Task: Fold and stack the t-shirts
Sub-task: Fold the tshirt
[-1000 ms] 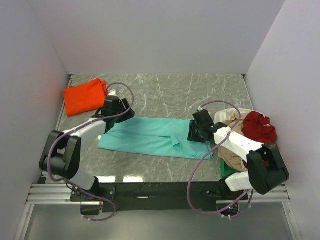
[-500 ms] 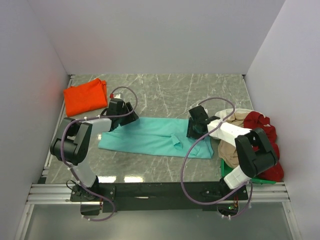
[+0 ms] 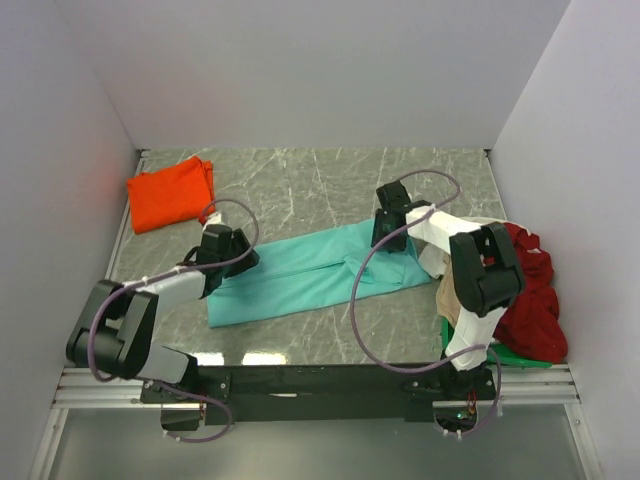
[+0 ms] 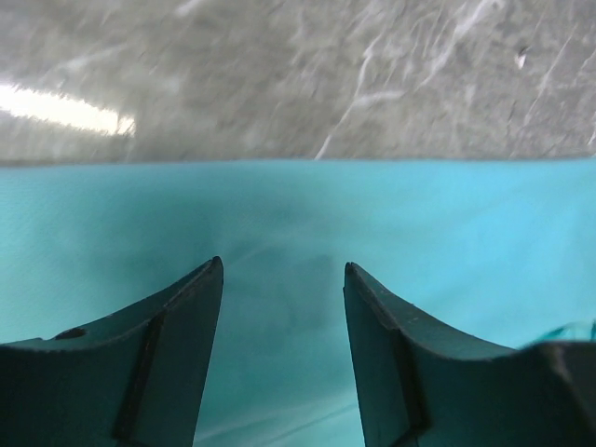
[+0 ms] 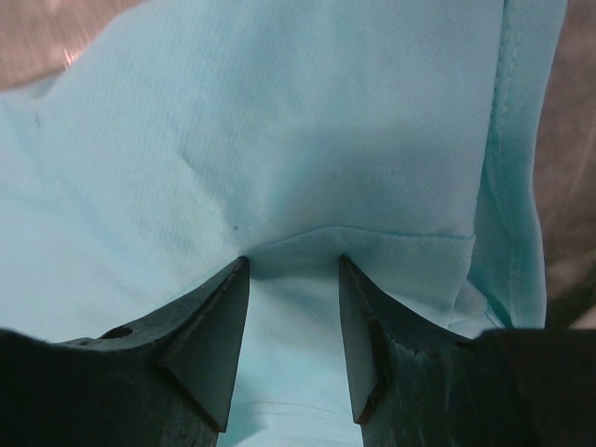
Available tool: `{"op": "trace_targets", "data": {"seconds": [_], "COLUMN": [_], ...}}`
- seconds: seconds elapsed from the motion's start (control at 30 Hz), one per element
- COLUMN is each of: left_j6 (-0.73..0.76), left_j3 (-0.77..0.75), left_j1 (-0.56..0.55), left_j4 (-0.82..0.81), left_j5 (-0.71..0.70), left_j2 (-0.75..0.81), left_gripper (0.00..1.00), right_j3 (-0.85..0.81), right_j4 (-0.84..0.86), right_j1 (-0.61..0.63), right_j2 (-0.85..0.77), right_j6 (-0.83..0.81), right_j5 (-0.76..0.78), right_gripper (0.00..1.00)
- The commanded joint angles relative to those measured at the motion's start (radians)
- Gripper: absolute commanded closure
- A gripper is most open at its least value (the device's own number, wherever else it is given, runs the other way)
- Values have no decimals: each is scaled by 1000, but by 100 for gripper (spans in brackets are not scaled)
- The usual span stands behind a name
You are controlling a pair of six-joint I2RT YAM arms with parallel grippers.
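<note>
Top external view: the teal shirt (image 3: 300, 275) lies as a long folded strip slanting across the middle of the bench (image 3: 330, 180), with its left end nearer the arm bases and its right end farther back. The left end effector (image 3: 236, 262) sits on the strip's left end, the right end effector (image 3: 392, 240) on its right end. An orange shirt (image 3: 170, 192) lies in the far left corner, well apart. A heap (image 3: 525, 290) of dark red, beige and green shirts sits at the right edge.

The wrist views add what the top view hides. Each pair of fingers (image 4: 168, 354) stands moderately wide, tips down on teal cloth that shows in the gap. On the left the cloth is flat, with bare marble beyond it. On the right a folded edge crosses between the tips.
</note>
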State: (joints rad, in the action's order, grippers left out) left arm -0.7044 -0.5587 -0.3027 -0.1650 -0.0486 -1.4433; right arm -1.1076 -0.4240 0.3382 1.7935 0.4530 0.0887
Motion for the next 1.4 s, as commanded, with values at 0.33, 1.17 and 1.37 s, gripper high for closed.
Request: {"op": "trace_targets", "data": {"seconds": [0.33, 1.17, 1.37], "left_j6": [-4, 19, 5], "left_j3": [28, 46, 92], "left_j1": [-93, -145, -150], "left_j4": [134, 45, 25], "left_j5": [-53, -16, 12], "left_j2": [296, 127, 129], "left_gripper": [39, 39, 39], "right_j3": [-328, -26, -95], "right_j4": [-144, -33, -50], "right_j1": [-15, 64, 62], "right_j2": [90, -5, 93], "right_j6": [-102, -7, -17], "right_j5": [6, -119, -124], "right_gripper": [49, 50, 50]}}
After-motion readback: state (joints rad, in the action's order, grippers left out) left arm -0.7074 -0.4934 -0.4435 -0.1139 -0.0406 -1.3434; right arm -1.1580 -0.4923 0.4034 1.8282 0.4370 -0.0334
